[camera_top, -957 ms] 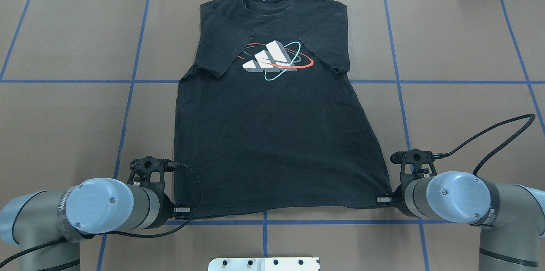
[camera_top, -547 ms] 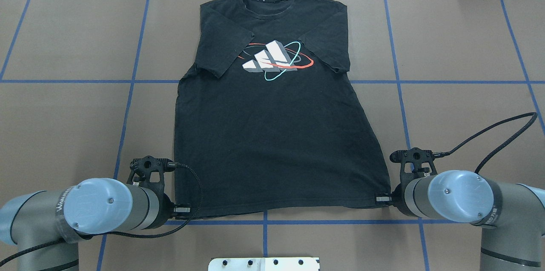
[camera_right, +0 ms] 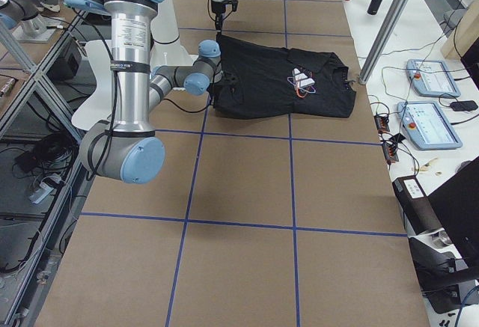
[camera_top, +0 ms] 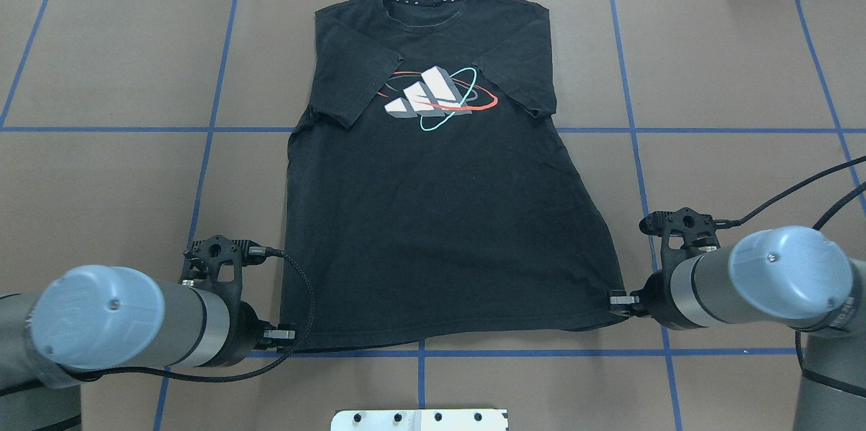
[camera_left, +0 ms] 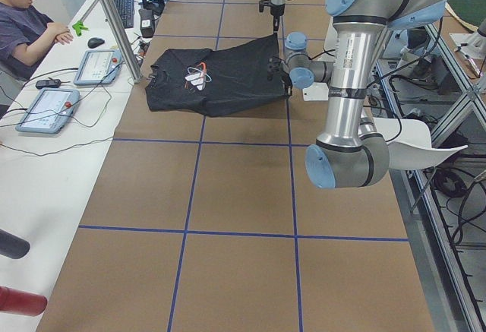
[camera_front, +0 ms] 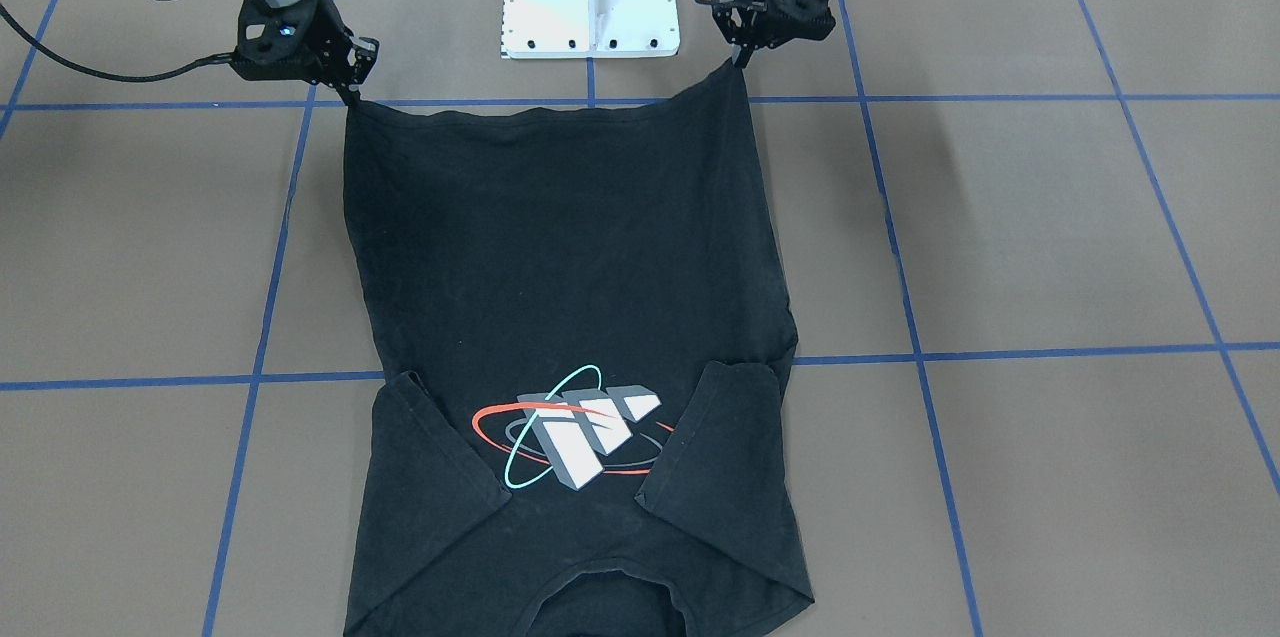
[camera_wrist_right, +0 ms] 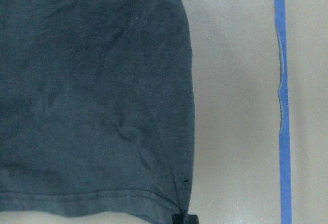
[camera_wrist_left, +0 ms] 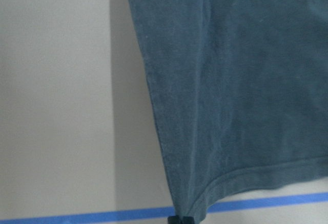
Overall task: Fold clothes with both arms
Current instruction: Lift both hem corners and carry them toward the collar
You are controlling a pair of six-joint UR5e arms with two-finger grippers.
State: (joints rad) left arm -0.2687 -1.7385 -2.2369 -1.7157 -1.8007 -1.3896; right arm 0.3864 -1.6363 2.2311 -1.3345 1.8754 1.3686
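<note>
Between the left pincer (camera_top: 287, 334) and the right pincer (camera_top: 619, 300), on the brown worktop (camera_top: 101, 180), a black T-shirt (camera_top: 440, 214) lies face up; its hem spans from one pincer to the other, its collar lies far beyond both; the left arm (camera_top: 101, 326) and right arm (camera_top: 778, 279) loom larger in the overhead view than a second ago, so both have risen; each pincer is pressed together on the hem corner beside it; the corner at the right pincer has drawn a little toward the collar; by my reading, the lift to carry hem to collar has begun.
</note>
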